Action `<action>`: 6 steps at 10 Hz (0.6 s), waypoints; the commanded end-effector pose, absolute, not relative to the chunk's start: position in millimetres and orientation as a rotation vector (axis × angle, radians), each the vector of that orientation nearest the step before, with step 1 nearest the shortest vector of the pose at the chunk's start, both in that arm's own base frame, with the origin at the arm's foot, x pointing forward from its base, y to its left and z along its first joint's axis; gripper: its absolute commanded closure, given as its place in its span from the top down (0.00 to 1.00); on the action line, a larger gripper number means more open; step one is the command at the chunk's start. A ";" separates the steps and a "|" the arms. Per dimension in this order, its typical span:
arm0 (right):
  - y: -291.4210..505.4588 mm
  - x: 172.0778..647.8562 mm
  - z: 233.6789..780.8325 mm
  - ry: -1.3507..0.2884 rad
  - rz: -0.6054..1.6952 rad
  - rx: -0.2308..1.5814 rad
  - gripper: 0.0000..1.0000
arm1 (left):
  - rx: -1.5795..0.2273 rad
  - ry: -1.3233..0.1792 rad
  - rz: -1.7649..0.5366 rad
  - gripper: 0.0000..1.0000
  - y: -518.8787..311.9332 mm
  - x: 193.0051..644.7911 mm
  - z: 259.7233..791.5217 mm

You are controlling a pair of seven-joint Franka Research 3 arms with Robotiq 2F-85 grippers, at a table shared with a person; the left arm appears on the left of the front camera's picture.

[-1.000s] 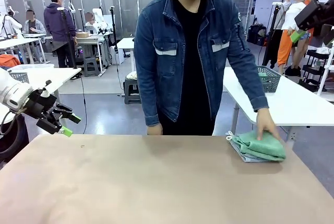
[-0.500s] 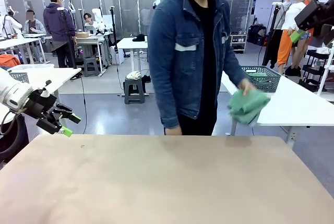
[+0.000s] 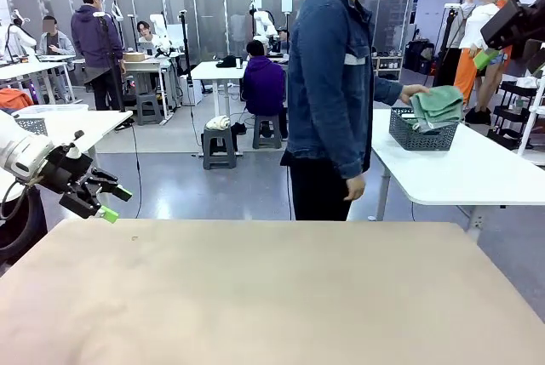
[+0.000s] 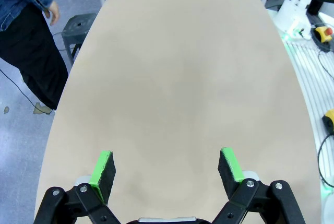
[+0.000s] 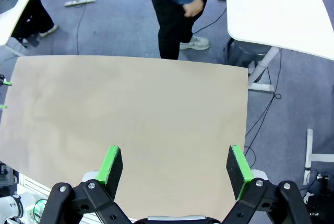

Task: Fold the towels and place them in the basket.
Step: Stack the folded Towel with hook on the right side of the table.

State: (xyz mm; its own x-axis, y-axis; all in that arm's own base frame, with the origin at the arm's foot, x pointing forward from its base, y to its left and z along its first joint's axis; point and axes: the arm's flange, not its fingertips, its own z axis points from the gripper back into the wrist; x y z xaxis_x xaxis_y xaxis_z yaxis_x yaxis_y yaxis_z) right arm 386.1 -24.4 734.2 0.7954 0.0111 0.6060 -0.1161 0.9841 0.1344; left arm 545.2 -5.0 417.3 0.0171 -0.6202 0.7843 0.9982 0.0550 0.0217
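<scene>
Two folded terry towels point(image 3: 438, 106), mint green uppermost, sit in the person's hand point(image 3: 415, 91) directly over the dark grey latticed plastic basket point(image 3: 422, 131) at 2 o'clock on the white worktop point(image 3: 477, 173), drop-in pending; left gripper point(image 4: 166, 167) and right gripper point(image 5: 174, 167) both gape, empty.

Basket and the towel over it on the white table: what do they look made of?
Basket: dark grey, probably rigid plastic, judging by its open lattice sides. Towel: mint green, soft matte cloth, likely terry; it drapes and bunches in the person's hand. Pile too small to confirm.
</scene>
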 end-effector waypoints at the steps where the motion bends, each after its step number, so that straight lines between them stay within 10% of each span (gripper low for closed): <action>1: -23.9 386.7 736.0 -0.640 0.067 0.167 1.00 | -0.655 -0.736 -1.412 1.00 -6.0 545.9 417.7; 6: -23.9 386.7 736.0 -0.640 0.067 0.167 1.00 | -0.655 -0.736 -1.412 1.00 -6.0 545.9 417.7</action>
State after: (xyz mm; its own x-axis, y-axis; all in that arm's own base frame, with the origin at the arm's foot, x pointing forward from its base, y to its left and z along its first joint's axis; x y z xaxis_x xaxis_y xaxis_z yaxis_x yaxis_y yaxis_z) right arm 386.1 -24.4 734.2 0.7954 0.0111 0.6060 -0.1161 0.9841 0.1343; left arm 545.2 -5.0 417.3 0.0172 -0.6202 0.7843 0.9982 0.0550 0.0217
